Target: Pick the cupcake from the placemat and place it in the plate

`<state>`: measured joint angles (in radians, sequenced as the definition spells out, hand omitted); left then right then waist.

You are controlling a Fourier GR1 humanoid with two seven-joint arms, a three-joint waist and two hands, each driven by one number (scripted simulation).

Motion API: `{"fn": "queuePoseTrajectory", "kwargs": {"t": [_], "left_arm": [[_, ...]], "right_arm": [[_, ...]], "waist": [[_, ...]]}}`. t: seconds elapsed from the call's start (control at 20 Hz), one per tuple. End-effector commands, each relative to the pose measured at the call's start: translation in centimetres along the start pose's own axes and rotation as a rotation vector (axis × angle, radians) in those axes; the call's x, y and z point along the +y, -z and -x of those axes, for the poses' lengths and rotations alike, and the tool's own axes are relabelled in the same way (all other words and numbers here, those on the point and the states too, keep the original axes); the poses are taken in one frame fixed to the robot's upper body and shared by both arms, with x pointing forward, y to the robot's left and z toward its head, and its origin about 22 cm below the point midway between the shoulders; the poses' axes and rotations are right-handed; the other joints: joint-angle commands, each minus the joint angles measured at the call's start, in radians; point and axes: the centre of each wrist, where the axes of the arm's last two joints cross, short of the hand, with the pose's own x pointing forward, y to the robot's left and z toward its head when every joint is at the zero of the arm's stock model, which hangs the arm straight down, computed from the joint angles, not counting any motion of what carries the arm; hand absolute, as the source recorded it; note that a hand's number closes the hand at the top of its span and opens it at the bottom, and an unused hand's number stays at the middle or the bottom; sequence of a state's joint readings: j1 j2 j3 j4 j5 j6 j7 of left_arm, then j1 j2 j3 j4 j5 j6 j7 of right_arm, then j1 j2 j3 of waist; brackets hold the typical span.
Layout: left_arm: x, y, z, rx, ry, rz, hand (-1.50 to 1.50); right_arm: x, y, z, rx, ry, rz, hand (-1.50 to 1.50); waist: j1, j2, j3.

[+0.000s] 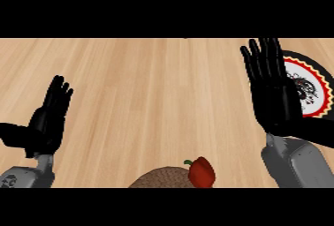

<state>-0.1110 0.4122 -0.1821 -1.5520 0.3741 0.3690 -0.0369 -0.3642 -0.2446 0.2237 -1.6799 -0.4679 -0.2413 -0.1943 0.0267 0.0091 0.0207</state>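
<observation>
A white plate (314,90) with a red, yellow and black patterned rim lies at the right edge of the wooden counter, partly hidden behind my right hand (275,95). That hand is open, fingers straight and pointing away from me. My left hand (46,121) rests open at the left, fingers up. At the bottom centre a brown woven placemat (160,178) shows only its far edge. A red object with a green stem (202,171) stands on the placemat. No cupcake is recognisable in this view.
The light wooden counter (150,88) stretches between and beyond both hands. Grey forearms (297,165) come in from the lower edge.
</observation>
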Motion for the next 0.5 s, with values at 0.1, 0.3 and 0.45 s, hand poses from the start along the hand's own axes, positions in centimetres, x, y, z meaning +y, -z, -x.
{"fn": "queuePoseTrajectory", "kwargs": {"t": [0.1, 0.3, 0.45], "left_arm": [[0.0, -2.1, 4.1, 0.232, 0.034, 0.060, 0.00], [-1.7, -3.2, 5.6, 0.350, 0.015, 0.115, 0.00], [-2.7, -4.6, 7.2, 0.436, -0.008, 0.160, 0.00]], "right_arm": [[-0.3, 1.9, 1.0, 0.183, 0.039, -0.155, 1.50], [-3.9, 2.8, -2.0, 0.294, -0.581, -0.438, 1.50], [-4.5, -1.1, 2.6, 0.459, -0.370, -0.076, -1.50]], "waist": [[-0.009, -0.001, -0.021], [-0.029, -0.004, -0.054], [-0.040, -0.008, -0.022]]}}
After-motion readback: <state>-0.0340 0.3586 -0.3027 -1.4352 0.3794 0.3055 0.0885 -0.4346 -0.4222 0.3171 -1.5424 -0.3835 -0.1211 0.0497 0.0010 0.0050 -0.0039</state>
